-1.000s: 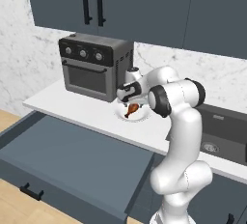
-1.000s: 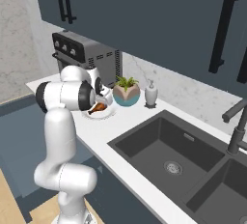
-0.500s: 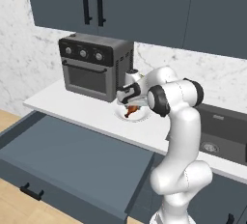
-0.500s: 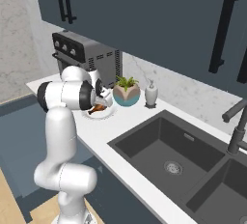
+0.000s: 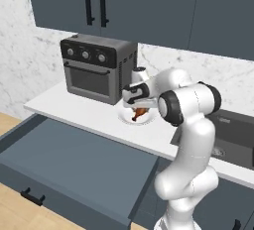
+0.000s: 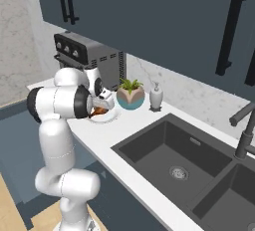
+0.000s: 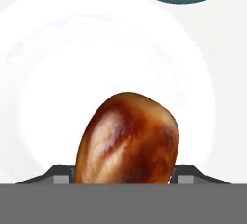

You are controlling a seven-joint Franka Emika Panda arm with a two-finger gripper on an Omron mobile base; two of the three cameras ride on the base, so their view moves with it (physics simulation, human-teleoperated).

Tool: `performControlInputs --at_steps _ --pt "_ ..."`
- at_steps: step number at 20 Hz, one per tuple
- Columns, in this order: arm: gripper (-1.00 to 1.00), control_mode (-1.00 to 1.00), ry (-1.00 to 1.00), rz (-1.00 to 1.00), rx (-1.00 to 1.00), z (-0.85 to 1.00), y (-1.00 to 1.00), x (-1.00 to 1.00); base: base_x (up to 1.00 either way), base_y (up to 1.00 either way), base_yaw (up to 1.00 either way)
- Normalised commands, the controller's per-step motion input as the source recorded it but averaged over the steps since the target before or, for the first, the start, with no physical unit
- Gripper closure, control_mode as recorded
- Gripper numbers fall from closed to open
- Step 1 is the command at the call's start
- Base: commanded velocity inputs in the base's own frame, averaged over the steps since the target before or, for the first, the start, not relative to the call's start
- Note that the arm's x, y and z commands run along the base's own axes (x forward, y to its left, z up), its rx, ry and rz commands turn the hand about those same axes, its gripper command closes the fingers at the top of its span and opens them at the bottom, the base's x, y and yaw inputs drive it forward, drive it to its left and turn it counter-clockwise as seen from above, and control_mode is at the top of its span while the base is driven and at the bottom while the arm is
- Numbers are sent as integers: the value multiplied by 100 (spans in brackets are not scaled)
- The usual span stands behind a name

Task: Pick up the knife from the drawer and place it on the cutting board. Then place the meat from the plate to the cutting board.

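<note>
Even, soft light over my counter (image 5: 94,117), faint shadows only. Up close my plate (image 7: 58,73) washes out almost white, its rim perhaps slightly blurred.

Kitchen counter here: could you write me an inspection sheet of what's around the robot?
Surface: white counter, dark sink to its right.
Job's things: meat over the plate, between the finger tips; drawer pulled open, inside looks bare. Knife and cutting board: nothing seen.
Clutter: toaster oven, teal pot with plant, soap dispenser.
Grippers: gripper closed on the meat.
Cables: nothing seen.
Surroundings: dark cabinets, marble wall, faucet.
</note>
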Motion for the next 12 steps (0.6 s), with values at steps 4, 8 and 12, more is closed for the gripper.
performControlInputs --at_steps 4,8,12 --pt "100 -100 0 17 0 23 -26 -75 0 0 0" --pt "100 -100 0 18 0 17 -32 -82 0 0 0" --pt "100 -100 0 19 0 15 -31 -84 0 0 0"
